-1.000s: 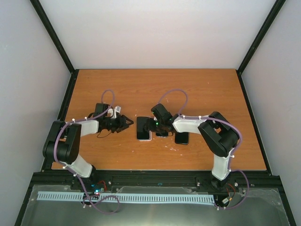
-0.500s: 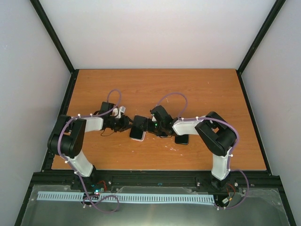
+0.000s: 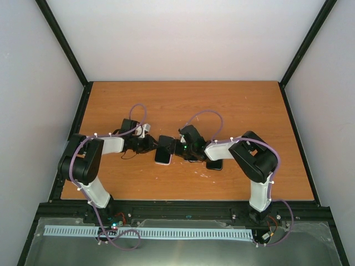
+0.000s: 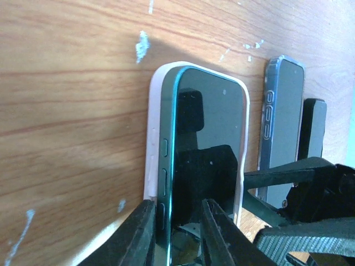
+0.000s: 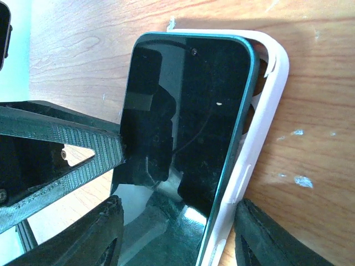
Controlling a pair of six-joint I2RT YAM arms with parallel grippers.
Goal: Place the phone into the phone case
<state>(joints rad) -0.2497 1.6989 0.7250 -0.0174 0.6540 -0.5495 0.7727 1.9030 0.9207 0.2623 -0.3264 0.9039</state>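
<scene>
The phone point(image 3: 164, 148) has a black screen and a teal edge. It lies slanted in the white phone case point(image 3: 161, 162) at mid-table, between both grippers. In the left wrist view the phone point(image 4: 208, 127) has its button edge raised above the case point(image 4: 154, 138). My left gripper point(image 4: 177, 235) is shut narrowly on that raised edge, with one finger outside it and one over the screen. In the right wrist view my right gripper point(image 5: 180, 238) spans the width of the phone point(image 5: 188, 111) and the case point(image 5: 266, 111). One finger point(image 5: 260, 238) presses the case's side.
A second dark phone point(image 3: 214, 164) in a clear case lies on the wooden table point(image 3: 233, 111) just right of the right gripper; the left wrist view also shows this phone point(image 4: 283, 122). A thin dark cable point(image 3: 125, 157) trails by the left arm. Black frame rails edge the table.
The phone and case slid left and turned slightly with the right gripper. The left gripper moved right onto the phone's end and its jaws narrowed.
</scene>
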